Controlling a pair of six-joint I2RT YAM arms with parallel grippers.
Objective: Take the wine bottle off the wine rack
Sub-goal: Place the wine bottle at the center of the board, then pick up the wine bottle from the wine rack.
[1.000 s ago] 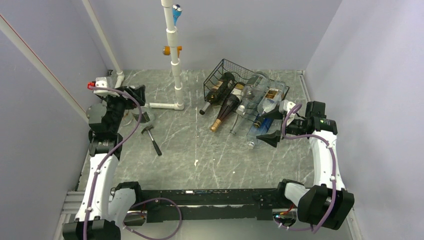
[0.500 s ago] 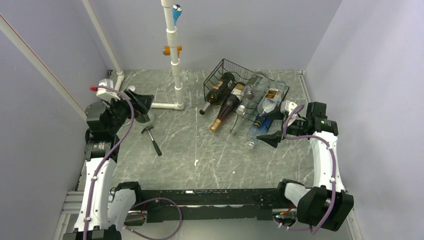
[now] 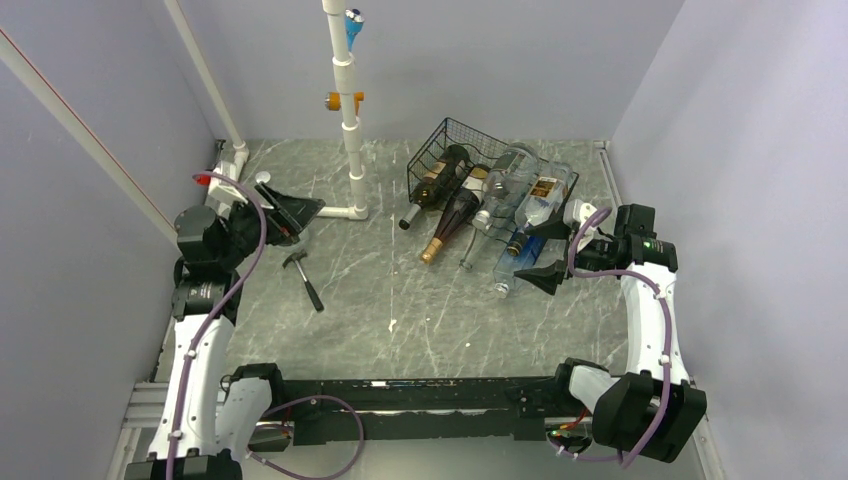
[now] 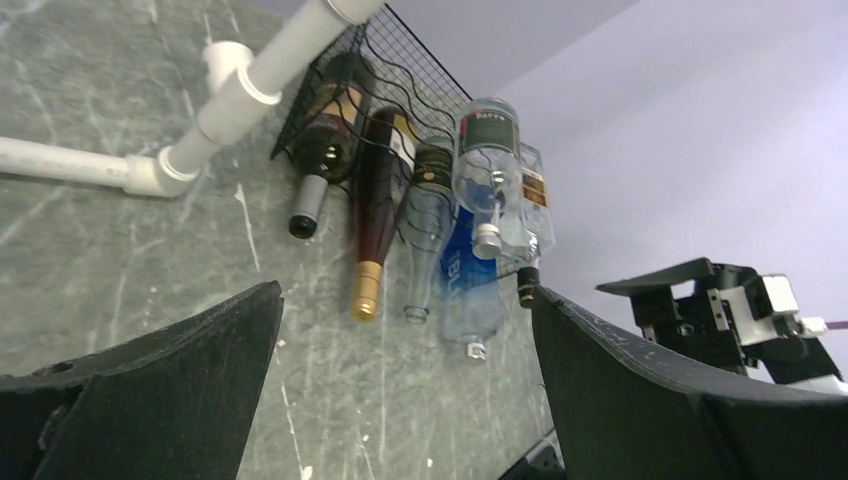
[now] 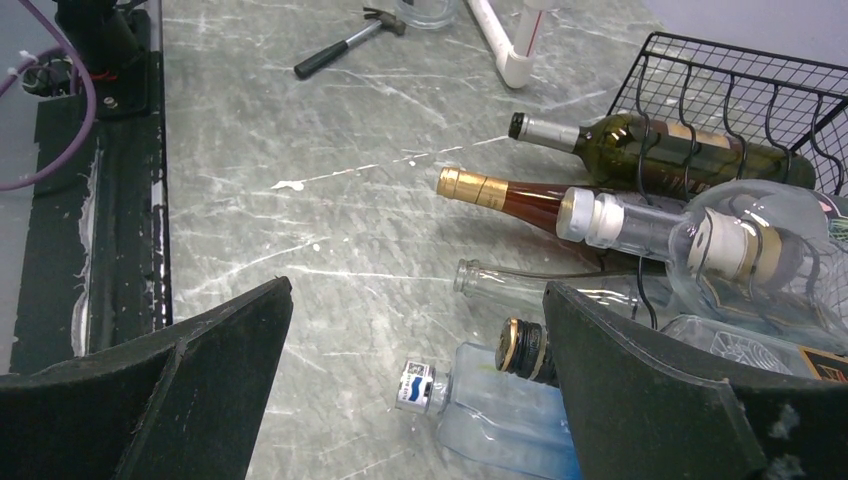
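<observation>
The black wire wine rack stands at the back right, with several bottles lying in it, necks toward the table's middle. They include a green wine bottle, a red wine bottle with a gold foil top, a clear empty bottle, a blue-tinted bottle and a big clear bottle on top. My right gripper is open and empty, just in front of the blue-tinted bottle's cap. My left gripper is open and empty at the far left, facing the rack.
A white pipe frame rises at the back centre, its foot near my left gripper. A hammer lies on the table left of centre. Walls close in on three sides. A dark-capped bottle neck sticks out beside my right finger.
My left gripper has swung to the right, toward the pipe foot and the rack. The right arm has barely moved. The bottles have not moved.
</observation>
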